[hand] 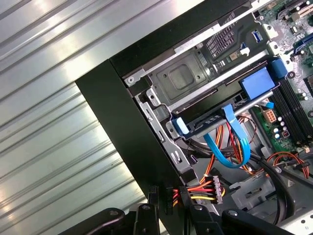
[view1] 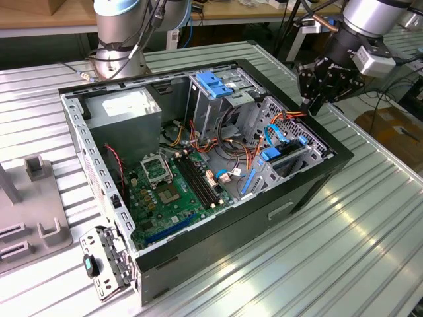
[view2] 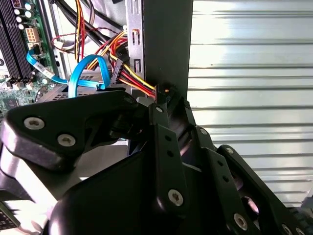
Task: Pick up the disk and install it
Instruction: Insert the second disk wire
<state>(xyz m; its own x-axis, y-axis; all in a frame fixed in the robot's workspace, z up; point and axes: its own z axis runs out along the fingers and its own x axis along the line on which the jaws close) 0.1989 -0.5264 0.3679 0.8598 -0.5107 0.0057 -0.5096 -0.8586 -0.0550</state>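
The end effector (view1: 316,99) hovered at the computer case's (view1: 310,191) far right edge, its fingers parted around a cable connector (hand: 168,196), while the disk (hand: 183,78) appeared already seated in its bay, leaving perhaps only cabling on the table (view1: 370,251).

My view is a robotics lab or workshop, ribbed aluminium worktable (view1: 344,251), opened computer case (view1: 198,165) laid on it, wooden benches (view1: 39,16) behind, cables strewn, cardboard boxes (view1: 396,132) on the floor.
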